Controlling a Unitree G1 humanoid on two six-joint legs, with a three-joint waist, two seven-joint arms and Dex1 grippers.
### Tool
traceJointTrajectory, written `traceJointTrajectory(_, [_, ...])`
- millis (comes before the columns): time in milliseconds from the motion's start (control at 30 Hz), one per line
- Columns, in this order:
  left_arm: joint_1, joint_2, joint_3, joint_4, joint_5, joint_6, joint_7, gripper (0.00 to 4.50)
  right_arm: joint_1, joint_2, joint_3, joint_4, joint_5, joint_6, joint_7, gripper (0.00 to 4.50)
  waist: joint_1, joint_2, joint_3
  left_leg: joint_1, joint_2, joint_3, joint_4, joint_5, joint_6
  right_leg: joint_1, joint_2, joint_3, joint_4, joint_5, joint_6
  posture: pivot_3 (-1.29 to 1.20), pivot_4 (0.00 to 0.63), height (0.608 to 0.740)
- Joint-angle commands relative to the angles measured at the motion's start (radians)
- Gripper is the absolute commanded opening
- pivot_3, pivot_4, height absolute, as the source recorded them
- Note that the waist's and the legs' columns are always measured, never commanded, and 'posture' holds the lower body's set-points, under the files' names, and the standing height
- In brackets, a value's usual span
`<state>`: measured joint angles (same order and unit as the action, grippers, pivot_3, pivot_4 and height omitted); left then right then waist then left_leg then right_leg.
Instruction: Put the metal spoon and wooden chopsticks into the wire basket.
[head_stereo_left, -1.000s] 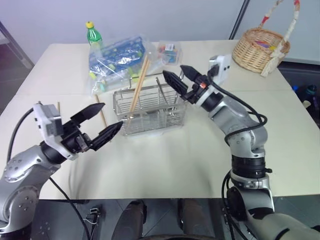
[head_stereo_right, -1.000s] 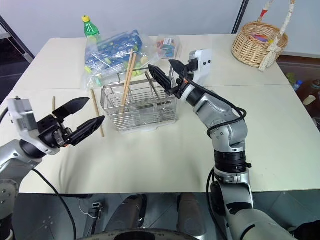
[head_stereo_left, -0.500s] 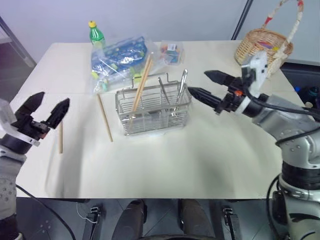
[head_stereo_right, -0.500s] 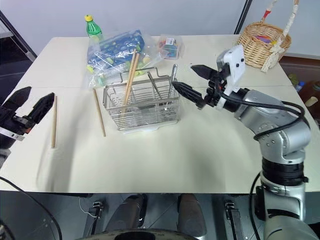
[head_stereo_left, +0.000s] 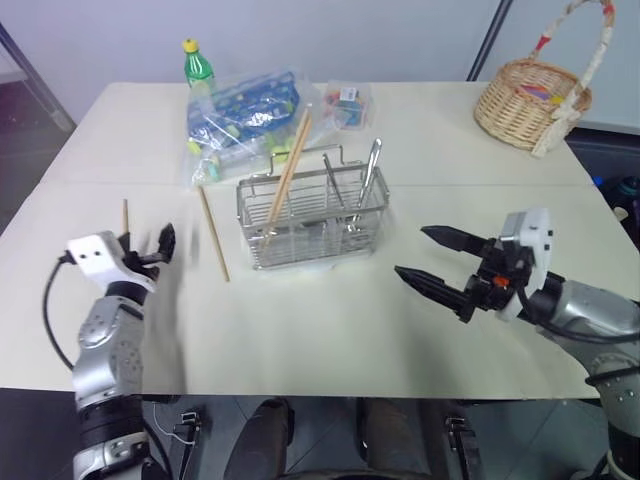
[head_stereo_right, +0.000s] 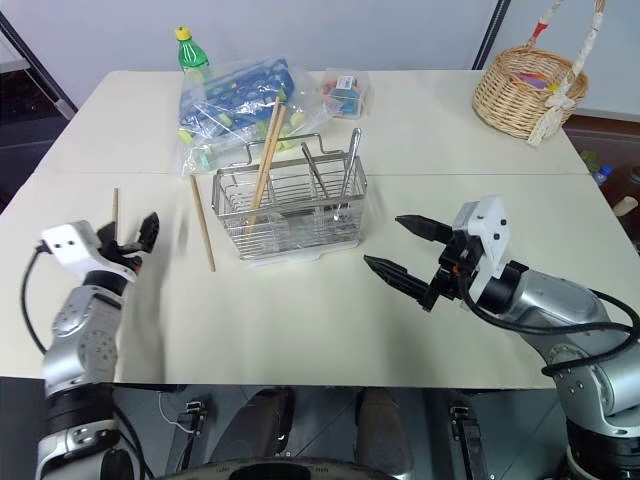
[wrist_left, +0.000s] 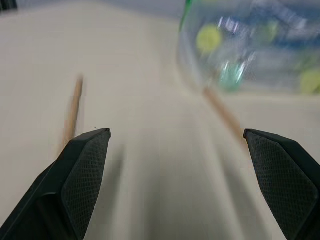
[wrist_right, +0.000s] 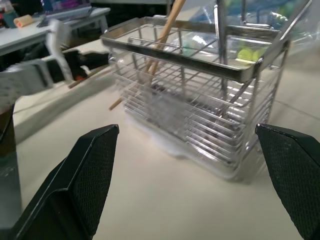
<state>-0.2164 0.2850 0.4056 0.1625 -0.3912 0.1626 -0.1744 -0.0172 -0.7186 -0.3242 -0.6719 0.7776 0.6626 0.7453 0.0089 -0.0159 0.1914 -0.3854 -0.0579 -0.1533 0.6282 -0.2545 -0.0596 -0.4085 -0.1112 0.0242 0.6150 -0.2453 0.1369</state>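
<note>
- The wire basket (head_stereo_left: 312, 220) stands in the upper middle of the head views on the tabletop (head_stereo_left: 330, 330), with the metal spoon (head_stereo_left: 369, 172) upright in its right part and a pair of wooden chopsticks (head_stereo_left: 287, 172) leaning out of its left part.
- A second ago the spoon was not yet visible in the basket and the right end effector (head_stereo_left: 432, 258) hovered at the basket's right rim; now it sits in the lower right, well apart from the basket, fingers spread wide and empty.
- The left end effector (head_stereo_right: 140, 240) has gone from the lower middle left a little further left (blurred with motion), fingers wide, holding nothing.
- Two loose chopsticks lie where they were: one (head_stereo_left: 213, 233) just left of the basket, one (head_stereo_left: 125, 216) beside the left end effector.
- The left wrist view shows one loose stick between its black fingers (wrist_left: 82, 165) and the other outside the left finger; the right wrist view shows the basket's mesh up close.
- Behind: a plastic bag (head_stereo_left: 245, 115), a green bottle (head_stereo_left: 198, 65), a wicker basket (head_stereo_left: 530, 100); no writing is legible.
</note>
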Motion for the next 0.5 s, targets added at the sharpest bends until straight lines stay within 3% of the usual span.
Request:
traceJointTrajectory(33, [-0.069,-0.006,-0.018,0.062,0.065,-0.053,0.063,4.50,0.028,-0.026,-0.010,-0.048,-0.052,-0.101,0.055,4.47,0.004,-0.001,0.000,0.000,0.000,0.000,0.000,0.000,0.000,0.000,0.000,0.000,0.000,0.000,0.000,0.00,0.150,0.740])
traceJointTrajectory(233, [-0.159,-0.017,-0.096,0.155,0.168,-0.051,0.118,4.50,0.039,-0.023,0.014,-0.044,-0.102,-0.179,0.068,4.47,0.005,-0.002,-0.001,-0.001,0.000,0.000,0.001,0.000,0.000,0.000,0.000,0.000,-0.001,0.001,0.001,0.00,0.150,0.740])
traceJointTrajectory(500, [-0.192,0.002,-0.097,0.025,0.164,0.035,0.137,4.50,0.036,-0.014,0.041,-0.024,-0.127,-0.208,0.056,4.47,0.001,-0.002,-0.001,-0.001,0.000,0.000,0.001,0.000,0.000,0.000,0.000,0.000,0.000,0.001,0.001,0.00,0.150,0.740])
